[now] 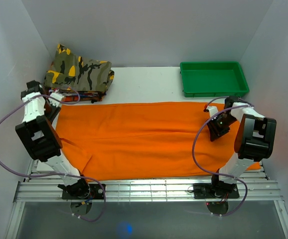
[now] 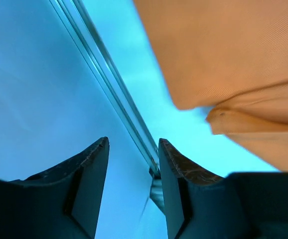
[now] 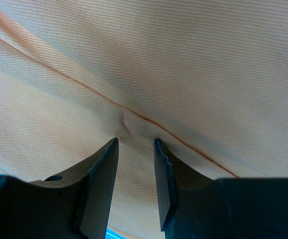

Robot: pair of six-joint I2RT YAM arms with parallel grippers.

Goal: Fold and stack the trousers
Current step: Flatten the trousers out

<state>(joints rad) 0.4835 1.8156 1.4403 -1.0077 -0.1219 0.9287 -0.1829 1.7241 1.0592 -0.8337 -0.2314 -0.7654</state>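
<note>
The orange trousers (image 1: pixel 134 139) lie spread flat across the table, their long side running left to right. My left gripper (image 1: pixel 53 99) hovers at their far left corner, open with nothing between its jaws. In the left wrist view that gripper (image 2: pixel 133 144) is over bare table beside a metal strip (image 2: pixel 109 84), with the trousers' (image 2: pixel 233 50) corner up to the right. My right gripper (image 1: pixel 216 129) is down on the right part of the trousers. In the right wrist view that gripper (image 3: pixel 135 142) is open, its tips touching the cloth (image 3: pixel 184 59) beside a seam, a small pucker between them.
A folded camouflage garment (image 1: pixel 79 72) sits at the back left, just behind the trousers. A green tray (image 1: pixel 214 64) stands at the back right. White walls close in both sides and the back. A metal rail frame (image 1: pixel 144 189) runs along the near edge.
</note>
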